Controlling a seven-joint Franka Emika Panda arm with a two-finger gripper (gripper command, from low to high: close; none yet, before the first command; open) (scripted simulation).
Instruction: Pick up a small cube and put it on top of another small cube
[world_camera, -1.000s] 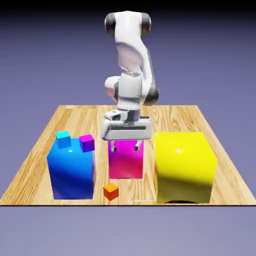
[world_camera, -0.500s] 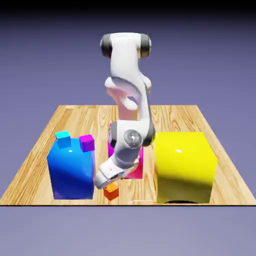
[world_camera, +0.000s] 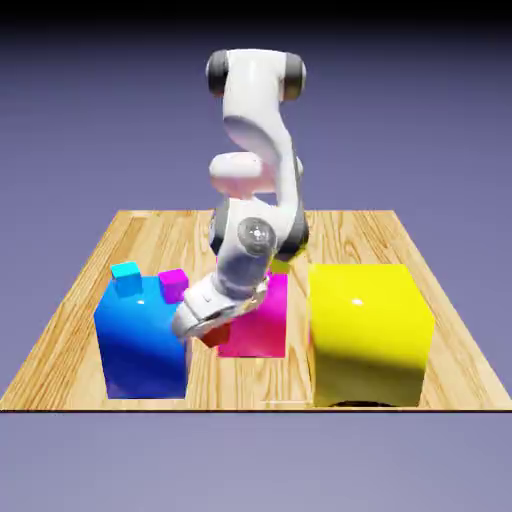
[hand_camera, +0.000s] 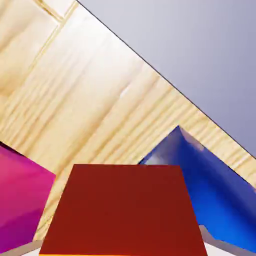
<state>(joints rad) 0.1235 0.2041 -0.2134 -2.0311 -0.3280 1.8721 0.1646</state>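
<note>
A small orange cube (world_camera: 216, 337) hangs just above the table between the big blue block (world_camera: 140, 345) and the big magenta block (world_camera: 258, 322), with my gripper (world_camera: 208, 330) shut on it. The hand is tilted, and the arm hides most of the cube. In the hand view the orange cube (hand_camera: 122, 210) fills the lower middle, its face in dark shadow, and a grey fingertip (hand_camera: 216, 241) shows at its corner. A small cyan cube (world_camera: 126, 272) and a small purple cube (world_camera: 173, 283) sit on top of the blue block, to the exterior view's left of my gripper.
A big yellow block (world_camera: 370, 330) stands at the exterior view's right. A small yellow-green piece (world_camera: 281, 265) peeks out behind the arm at the magenta block's top. The hand view shows the wooden table (hand_camera: 90, 100), its edge, the blue block (hand_camera: 212, 195) and the magenta block (hand_camera: 20, 197).
The gripper came down from above the magenta block to the orange cube on the table, shut on it, and has lifted it up and toward the exterior view's left.
</note>
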